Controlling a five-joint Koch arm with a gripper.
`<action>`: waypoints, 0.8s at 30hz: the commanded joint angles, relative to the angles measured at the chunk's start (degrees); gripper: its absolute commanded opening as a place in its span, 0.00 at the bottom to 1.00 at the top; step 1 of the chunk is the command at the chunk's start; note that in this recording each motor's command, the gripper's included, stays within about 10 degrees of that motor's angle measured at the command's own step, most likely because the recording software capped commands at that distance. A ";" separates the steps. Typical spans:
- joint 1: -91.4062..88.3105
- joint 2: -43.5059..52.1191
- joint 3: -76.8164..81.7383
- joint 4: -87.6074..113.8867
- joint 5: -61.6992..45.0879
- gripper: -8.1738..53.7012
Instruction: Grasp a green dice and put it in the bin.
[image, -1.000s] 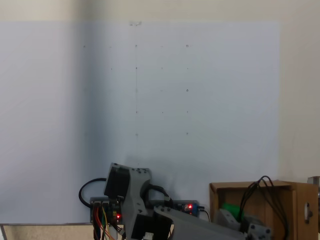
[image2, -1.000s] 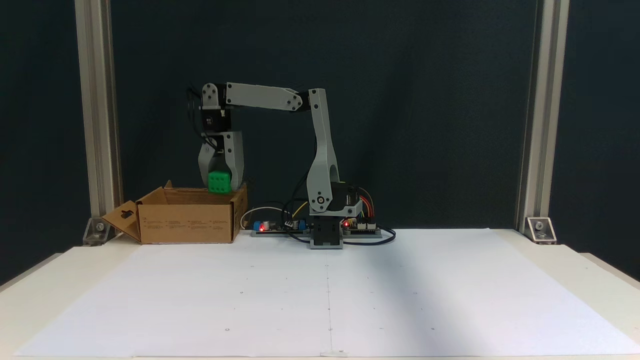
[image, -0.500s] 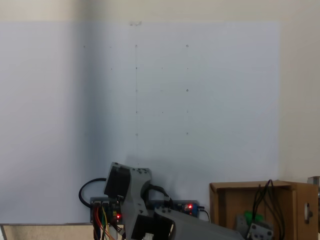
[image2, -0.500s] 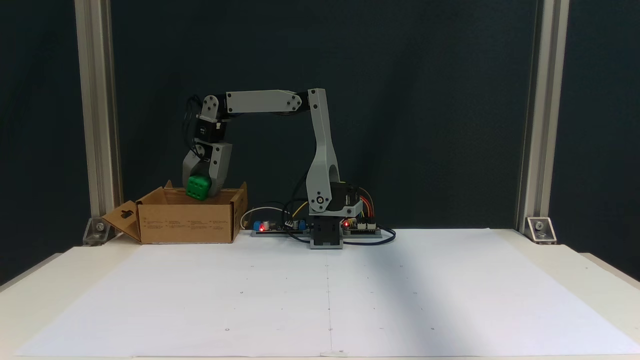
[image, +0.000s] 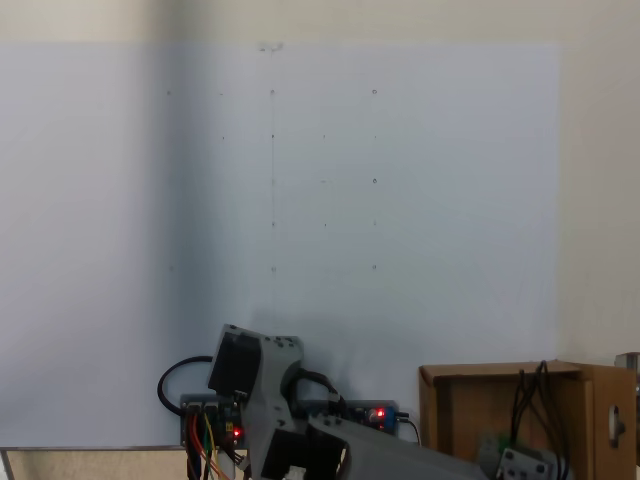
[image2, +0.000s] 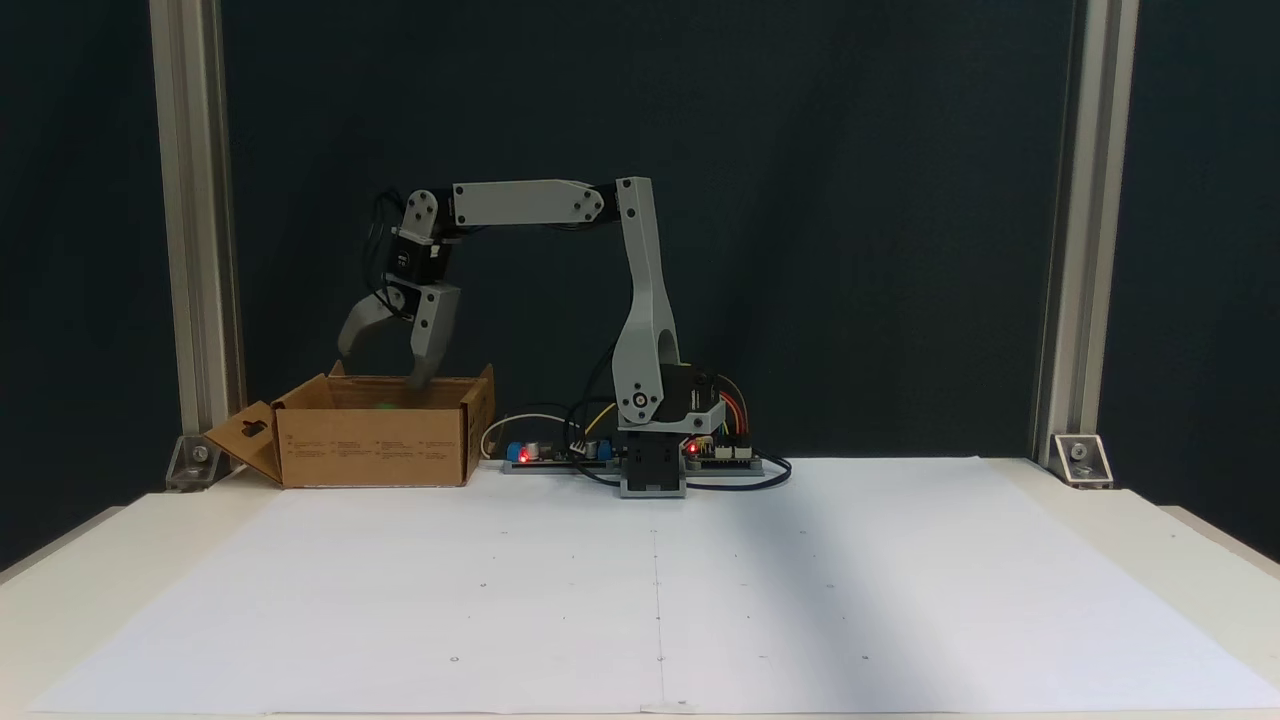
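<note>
The bin (image2: 370, 445) is a brown cardboard box at the back left of the table; in the other fixed view the bin (image: 455, 415) stands at the lower right. My gripper (image2: 382, 366) hangs just above its open top. It is partly open, with nothing between the jaws. The green dice is down inside the bin: only a faint green sliver (image2: 383, 405) shows at the rim. From above, my wrist and its black cables (image: 520, 455) reach over the bin's inside.
The arm's base (image2: 650, 470) stands right of the bin, with circuit boards showing red lights (image2: 560, 452) and loose wires. A flap (image2: 245, 440) sticks out on the bin's left. Aluminium posts (image2: 195, 230) (image2: 1075, 230) stand at the back corners. White paper (image2: 650, 580) covers the table.
My gripper swung left over the bin holding the green dice, then opened. The dice dropped out of the jaws into the bin.
</note>
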 joint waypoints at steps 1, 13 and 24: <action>-1.14 5.89 -1.67 -3.25 4.48 0.85; -33.57 17.58 -1.67 -4.22 17.67 0.84; -78.03 20.04 -1.67 -13.80 17.84 0.85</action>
